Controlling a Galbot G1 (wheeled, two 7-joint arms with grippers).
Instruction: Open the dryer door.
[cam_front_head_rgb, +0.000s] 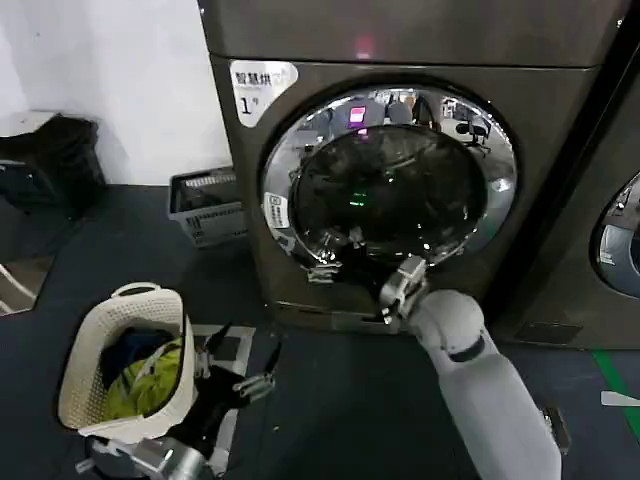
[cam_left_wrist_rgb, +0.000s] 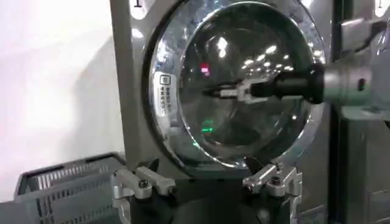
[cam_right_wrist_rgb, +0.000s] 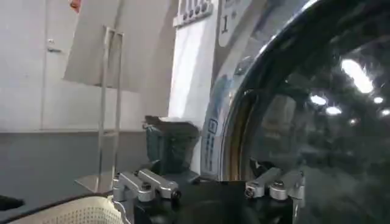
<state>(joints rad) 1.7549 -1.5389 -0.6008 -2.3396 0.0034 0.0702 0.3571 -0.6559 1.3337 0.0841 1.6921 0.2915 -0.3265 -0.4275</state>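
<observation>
The dryer door (cam_front_head_rgb: 283, 165) is a big round porthole of dark glass in a wide chrome rim, and in the head view it looks shut against the machine's front. My right gripper (cam_front_head_rgb: 338, 255) reaches up to the door's lower left part and stands open. In the right wrist view the right gripper (cam_right_wrist_rgb: 210, 184) has its jaws spread wide, with the door's rim (cam_right_wrist_rgb: 234, 115) just beyond them and nothing held. The left wrist view shows the door (cam_left_wrist_rgb: 244, 49) with the right gripper (cam_left_wrist_rgb: 222, 92) in front of the glass. My left gripper (cam_front_head_rgb: 245, 360) waits low near the floor, open (cam_left_wrist_rgb: 206, 182).
A white laundry basket (cam_front_head_rgb: 80, 385) with clothes stands on the floor at the left, beside my left arm. Left of the dryer, by the wall, sits a grey crate (cam_front_head_rgb: 205, 205). A black bag (cam_front_head_rgb: 50, 160) lies farther left. A neighbouring machine (cam_front_head_rgb: 620, 240) stands at the right.
</observation>
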